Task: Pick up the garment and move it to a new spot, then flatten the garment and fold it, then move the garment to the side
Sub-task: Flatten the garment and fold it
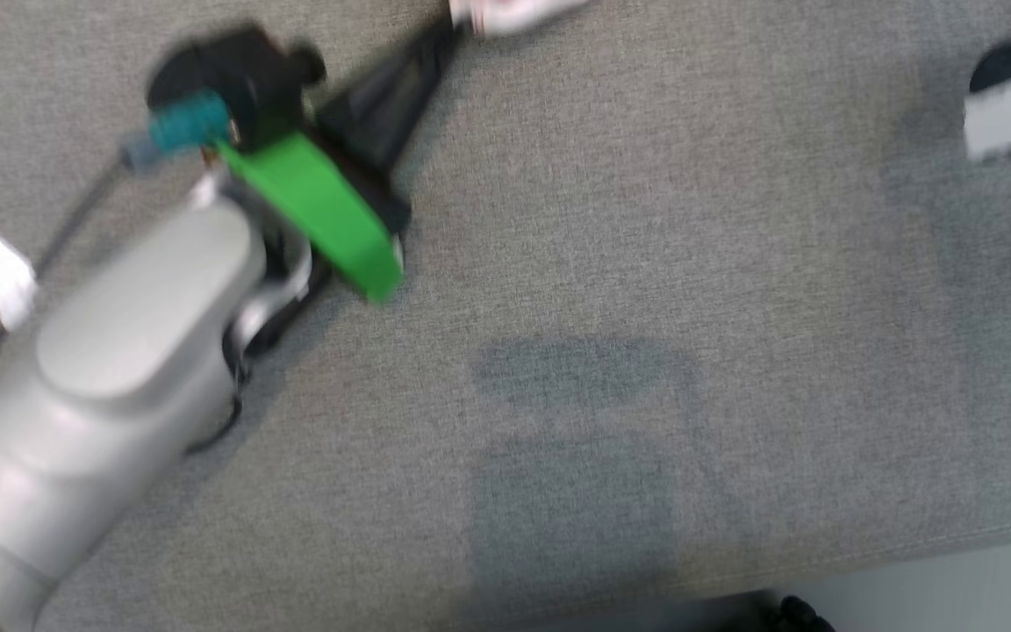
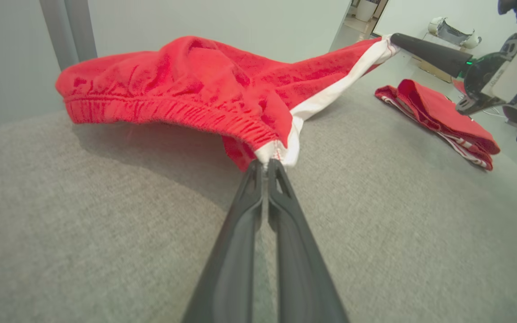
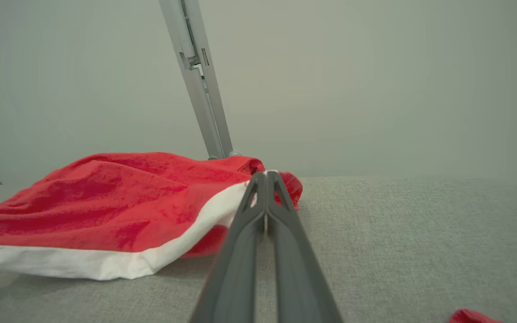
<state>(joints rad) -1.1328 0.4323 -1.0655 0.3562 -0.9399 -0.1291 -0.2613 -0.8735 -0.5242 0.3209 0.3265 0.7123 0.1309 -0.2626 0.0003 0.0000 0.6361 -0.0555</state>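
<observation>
Head view, blurred: a grey woven-cloth worktop [image 1: 646, 263], with pale floor [image 1: 953, 588] past its near right corner. The left gripper [image 1: 444, 39] points toward the far side.

Left wrist view: its fingers are pressed together on the white-seamed waistband corner of the red garment [image 2: 186, 85], a nubby terry with gathered elastic. The right gripper [image 2: 395, 39] pinches the far end of its white stripe. A folded red cloth [image 2: 438, 119] lies near the worktop's edge.

Right wrist view: the fingers clamp the white band and the garment sags onto the worktop. Behind stand a grey metal post [image 3: 200, 89] and a plain pale wall [image 3: 375, 89].
</observation>
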